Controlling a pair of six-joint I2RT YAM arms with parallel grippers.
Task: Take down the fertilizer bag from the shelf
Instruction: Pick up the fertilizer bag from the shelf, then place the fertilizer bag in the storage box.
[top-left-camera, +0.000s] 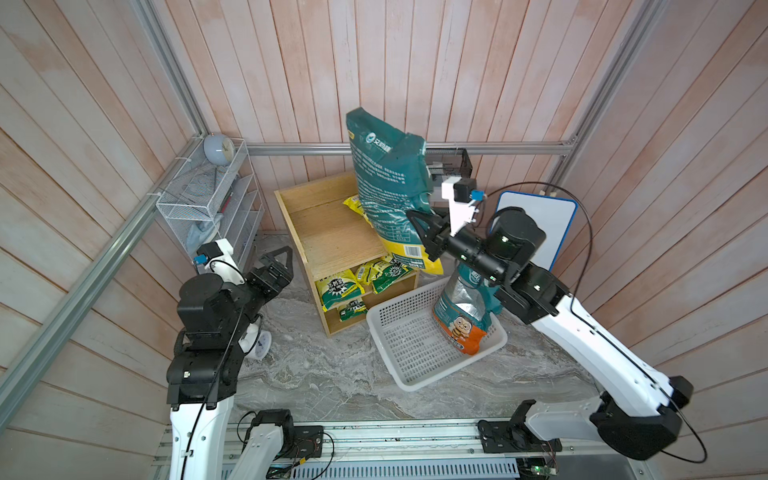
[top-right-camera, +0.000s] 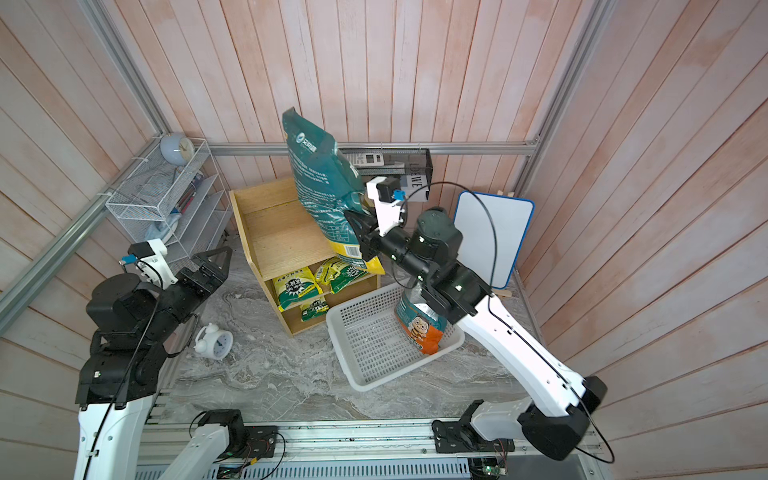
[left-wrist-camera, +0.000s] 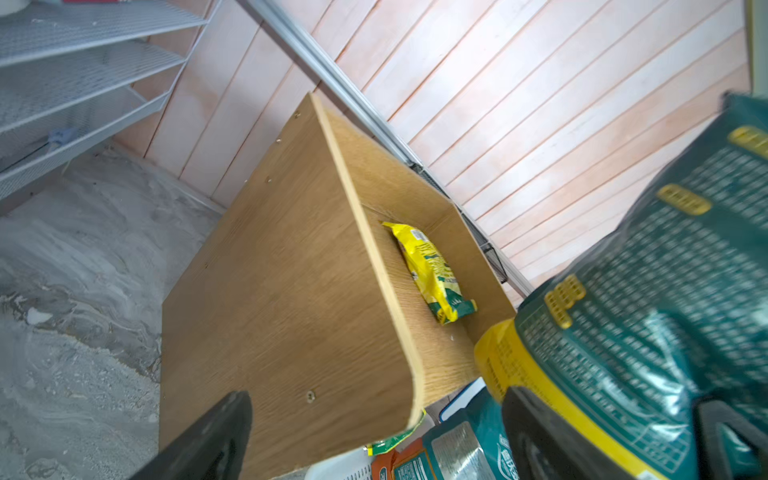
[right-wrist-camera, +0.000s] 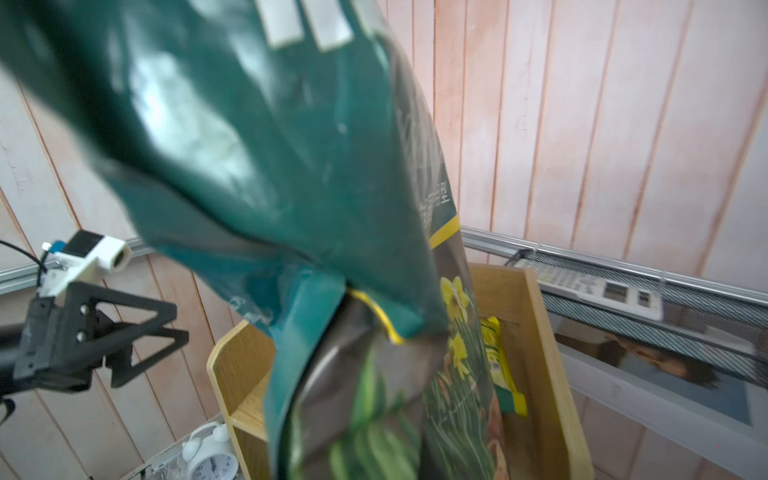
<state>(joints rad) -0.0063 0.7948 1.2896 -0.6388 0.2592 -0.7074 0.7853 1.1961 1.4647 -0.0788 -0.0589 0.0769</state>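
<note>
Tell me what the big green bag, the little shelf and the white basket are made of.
The green bag: probably plastic film, glossy; it shines and crumples into creases. The shelf: looks like light wood or veneered board, matte, with visible grain. The basket: likely hard plastic, smooth white, moulded with rows of small holes.

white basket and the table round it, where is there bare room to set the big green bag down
Free: most of the white basket floor, apart from the side where the orange bag leans; the marble table between basket and white alarm clock; the shelf top tier beside the yellow packet. Crowded: the lower tiers, full of packets.
</note>
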